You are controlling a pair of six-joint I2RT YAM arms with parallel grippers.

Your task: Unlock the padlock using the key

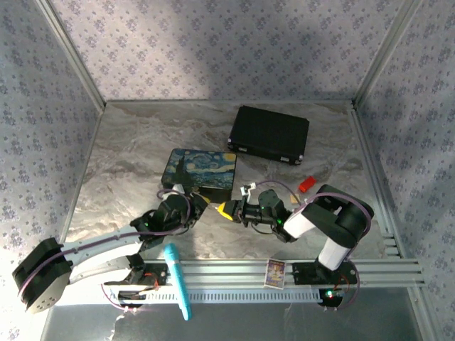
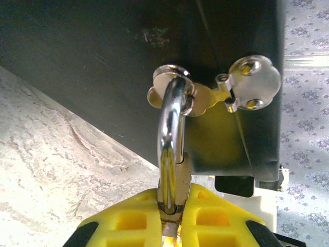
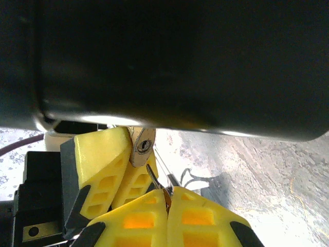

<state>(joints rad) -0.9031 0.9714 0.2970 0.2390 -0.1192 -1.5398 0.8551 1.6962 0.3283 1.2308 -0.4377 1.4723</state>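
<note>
The pads of your left pincer (image 2: 174,206) bury most of the padlock (image 2: 172,134), and your right pincer (image 3: 167,198) hides the head of the key (image 3: 152,178).

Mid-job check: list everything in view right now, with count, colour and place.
painted night-sky box: one, blue and yellow, table centre.
small brass padlock with silver shackle: one, brass and silver, shackle through the box's latch.
tiny dark-bladed key: one, head mostly hidden, tip right by the padlock, not inserted.
black rectangular case: one, black, behind the box.
small red piece: one, red, right of the box.
teal pen-shaped stick: one, teal, near edge.
small printed card: one, pale, near edge.
grey marbled table: one, grey.
left pincer: one, yellow, shut on the padlock.
right pincer: one, yellow, shut on the key.
</note>
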